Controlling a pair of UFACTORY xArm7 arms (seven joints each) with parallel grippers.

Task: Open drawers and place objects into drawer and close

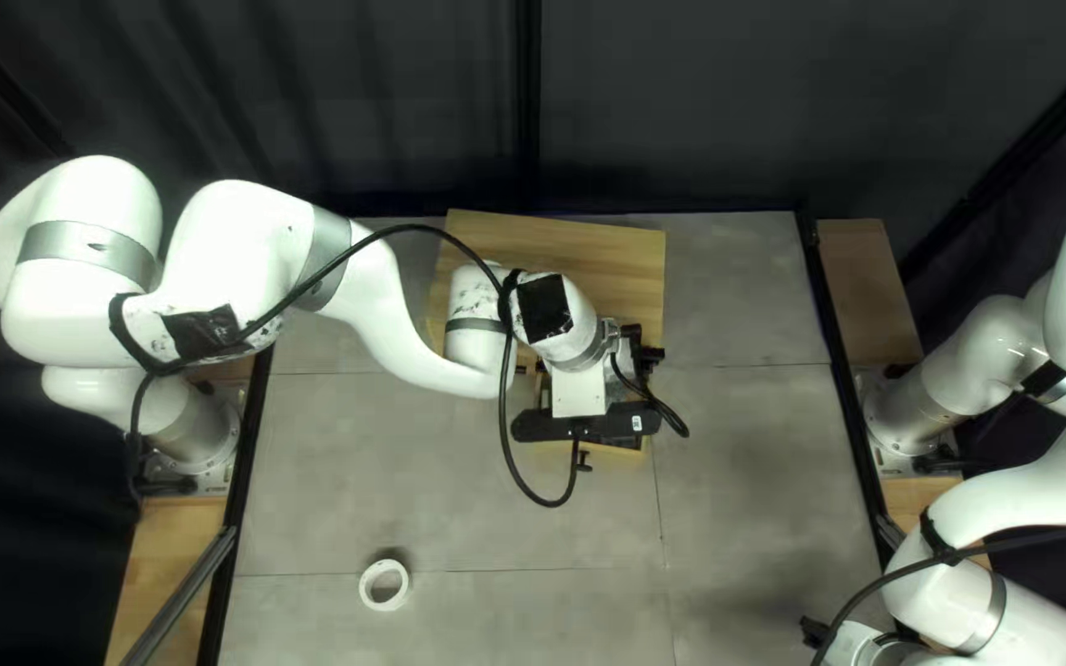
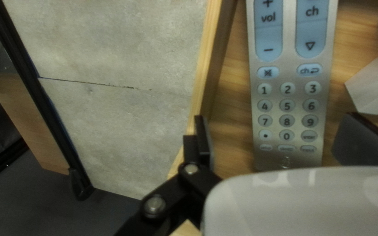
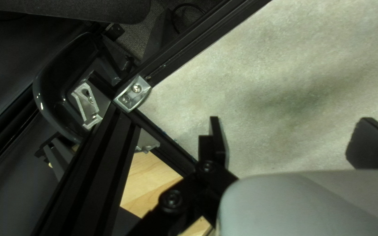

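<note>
Left gripper (image 2: pixel 281 136) hangs over the drawer (image 2: pixel 206 83) with its fingers spread and nothing clamped. The remote (image 2: pixel 287 131) lies flat inside the drawer, straight ahead of the gripper and between its fingers — one finger stands off each long side. Its long axis runs roughly along the drawer's side wall, just beside it, so the finger on that side has little room; whether it brushes the wood I cannot tell. Beyond the remote from that wall sits a white, folded-looking thing (image 2: pixel 375 83).

With the remote already in the drawer, the likely next move is to rise clear along that wall, then push the drawer in. Right gripper (image 3: pixel 292 137), also parted and holding nothing, is well apart from the drawer — the left arm is the nearer. A white ring (image 1: pixel 364 585) lies outside the drawer, toward the table's near edge.
</note>
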